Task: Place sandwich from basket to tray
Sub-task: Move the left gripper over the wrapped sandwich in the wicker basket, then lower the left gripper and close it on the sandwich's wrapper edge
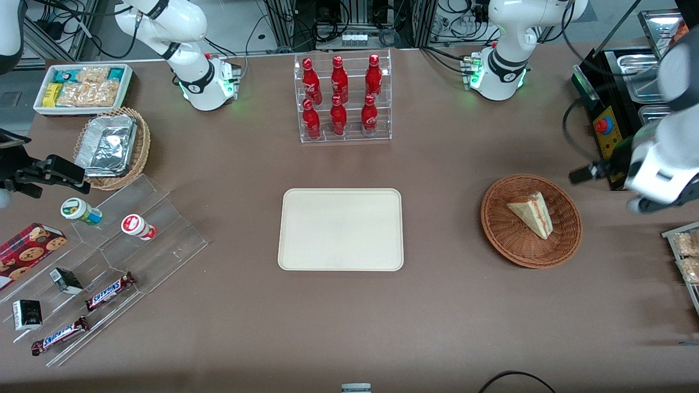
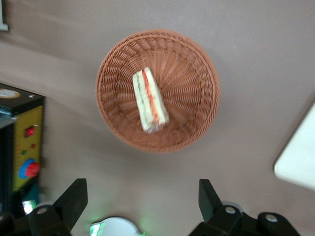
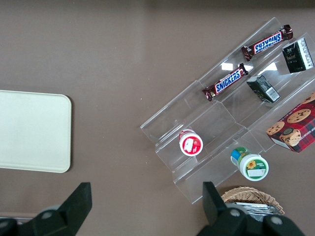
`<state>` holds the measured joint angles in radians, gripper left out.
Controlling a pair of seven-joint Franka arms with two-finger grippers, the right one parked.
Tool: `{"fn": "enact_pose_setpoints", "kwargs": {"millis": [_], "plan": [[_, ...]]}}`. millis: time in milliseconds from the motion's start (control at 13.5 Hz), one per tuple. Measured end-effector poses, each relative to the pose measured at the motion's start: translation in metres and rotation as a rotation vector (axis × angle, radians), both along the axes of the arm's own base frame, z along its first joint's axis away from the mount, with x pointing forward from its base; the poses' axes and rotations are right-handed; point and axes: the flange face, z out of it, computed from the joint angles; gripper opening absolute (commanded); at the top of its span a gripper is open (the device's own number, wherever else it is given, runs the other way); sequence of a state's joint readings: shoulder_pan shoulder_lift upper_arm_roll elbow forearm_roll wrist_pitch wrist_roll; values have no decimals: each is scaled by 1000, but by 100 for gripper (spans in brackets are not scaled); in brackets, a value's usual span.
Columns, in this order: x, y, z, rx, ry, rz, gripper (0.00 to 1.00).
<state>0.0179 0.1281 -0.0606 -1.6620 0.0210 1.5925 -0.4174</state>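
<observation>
Hung raised above the brown tabletop (image 1: 448, 316) at the working arm's end, white left arm (image 1: 669, 164) bent at the wrist. Black two-finger gripper (image 2: 142, 201) pointed downward, jaws spread wide apart, holding nothing, touching nothing.

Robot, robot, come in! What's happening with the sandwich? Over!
Gripper open, above table beside basket. Sandwich lying in basket, untouched. Tray bare. Nothing in the way.
</observation>
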Motion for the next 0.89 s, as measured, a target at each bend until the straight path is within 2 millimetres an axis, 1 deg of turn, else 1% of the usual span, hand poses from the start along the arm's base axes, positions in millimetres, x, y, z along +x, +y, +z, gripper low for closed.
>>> {"fn": "enact_pose_setpoints", "kwargs": {"millis": [149,297,446,595,669,743,892], "plan": [[2,-1,-44,21,-38,132,100],[-2,1,-84,37,-64,244,100],[-11,3,-124,50,-96,369,100],[-25,3,-160,56,-114,448,100],[-33,4,-175,60,-110,469,100],[-39,5,-186,63,-105,484,100],[-44,16,-194,71,-97,509,100]]}}
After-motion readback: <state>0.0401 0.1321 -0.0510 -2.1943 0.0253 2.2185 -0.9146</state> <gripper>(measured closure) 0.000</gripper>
